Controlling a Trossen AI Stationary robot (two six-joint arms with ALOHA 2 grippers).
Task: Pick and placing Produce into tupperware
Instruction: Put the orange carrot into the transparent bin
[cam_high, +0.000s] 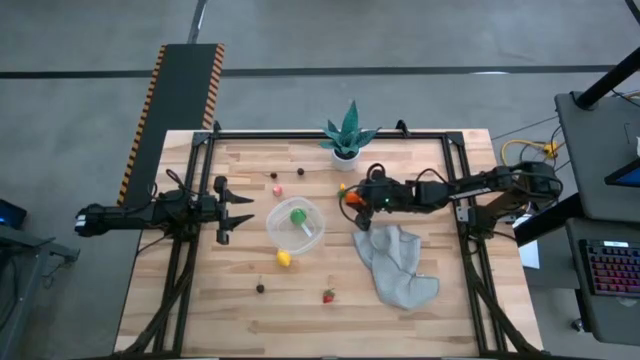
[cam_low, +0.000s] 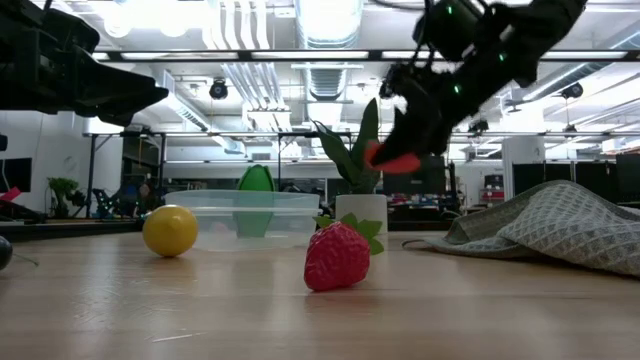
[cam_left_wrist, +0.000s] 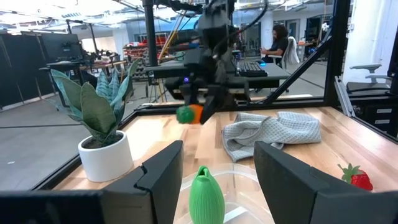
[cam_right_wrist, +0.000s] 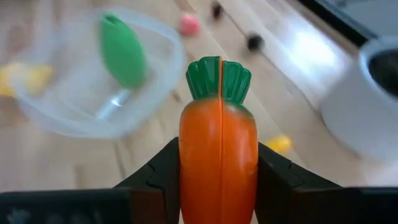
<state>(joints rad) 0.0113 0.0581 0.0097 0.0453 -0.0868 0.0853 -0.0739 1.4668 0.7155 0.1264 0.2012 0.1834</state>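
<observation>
The right gripper (cam_right_wrist: 219, 180) pinches an orange toy carrot with a green top (cam_right_wrist: 219, 146), above the table beside the clear plastic tupperware (cam_high: 297, 226); best it centres over the rim before letting go. The left gripper (cam_high: 243, 208) waits alongside, fingers parted

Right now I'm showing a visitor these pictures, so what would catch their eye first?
Probably the orange toy carrot pinched in the right gripper, held above the table between the clear tub and the grey cloth. Next, the green piece standing in the tub, and the strawberry lying on the wood near the front edge.
</observation>
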